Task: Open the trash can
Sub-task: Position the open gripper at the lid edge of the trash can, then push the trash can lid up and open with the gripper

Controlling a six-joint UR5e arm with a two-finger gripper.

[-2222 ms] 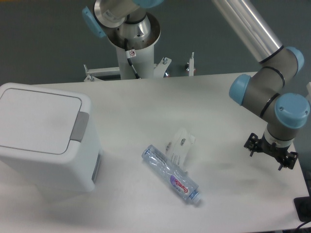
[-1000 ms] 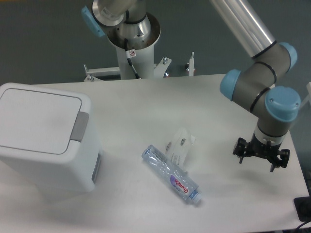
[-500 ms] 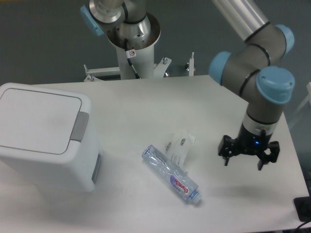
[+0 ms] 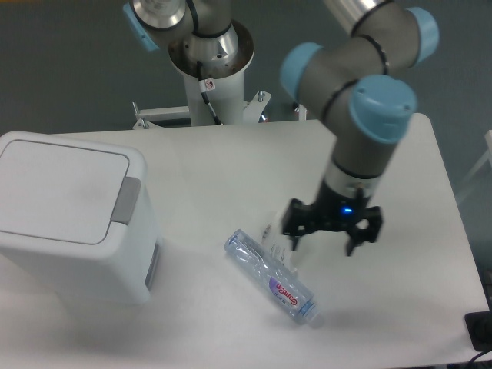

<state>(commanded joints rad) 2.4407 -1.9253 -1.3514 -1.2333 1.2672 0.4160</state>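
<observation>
The trash can (image 4: 73,223) is a large white boxy bin at the table's left. Its flat lid (image 4: 58,188) lies shut, with the grey push tab (image 4: 127,201) at the lid's right edge. My gripper (image 4: 329,237) hangs over the middle of the table, well to the right of the bin and apart from it. Its black fingers (image 4: 295,229) are spread wide and hold nothing. It hovers just right of a clear plastic bottle.
A clear plastic bottle (image 4: 270,277) with a purple label lies on its side in the table's middle front. A small crumpled clear wrapper (image 4: 278,231) lies just behind it, partly under my gripper. The robot's base column (image 4: 211,69) stands at the back.
The arm has swung left from the table's right edge to the middle, bringing the gripper next to the bottle and wrapper. The bin, bottle and wrapper have not moved.
</observation>
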